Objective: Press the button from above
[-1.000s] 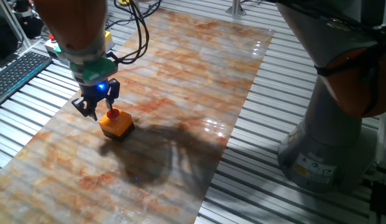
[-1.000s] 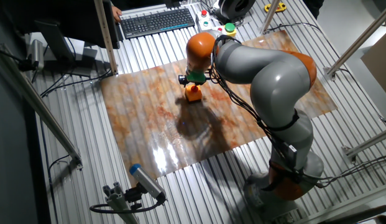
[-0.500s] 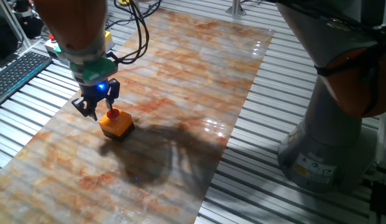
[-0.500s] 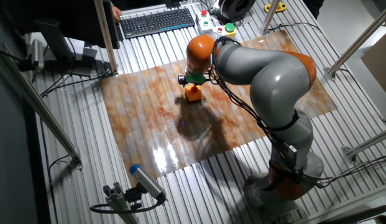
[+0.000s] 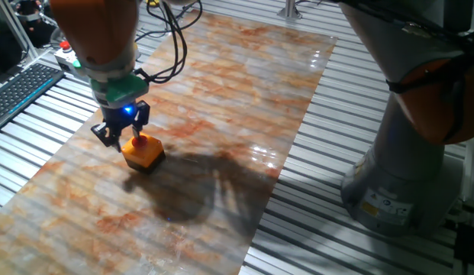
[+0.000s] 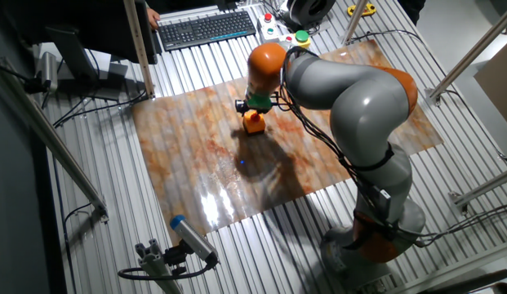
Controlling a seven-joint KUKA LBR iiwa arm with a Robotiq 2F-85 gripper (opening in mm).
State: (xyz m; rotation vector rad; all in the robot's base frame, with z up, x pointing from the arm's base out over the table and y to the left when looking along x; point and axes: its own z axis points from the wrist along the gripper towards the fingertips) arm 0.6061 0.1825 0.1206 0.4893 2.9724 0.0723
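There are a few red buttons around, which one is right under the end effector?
The round red button on the small orange box, on the marbled mat. The end effector is directly at it; the other red button sits on the grey control box by the keyboard.

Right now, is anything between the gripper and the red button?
Nothing: in one fixed view the gripper sits just above the button on its orange box, no object between. The other fixed view shows the same.

The button is a small round red cap on top of a little square orange box. It sits flat and upright on the shiny brown-and-white board, near the board's middle and toward the keyboard side.
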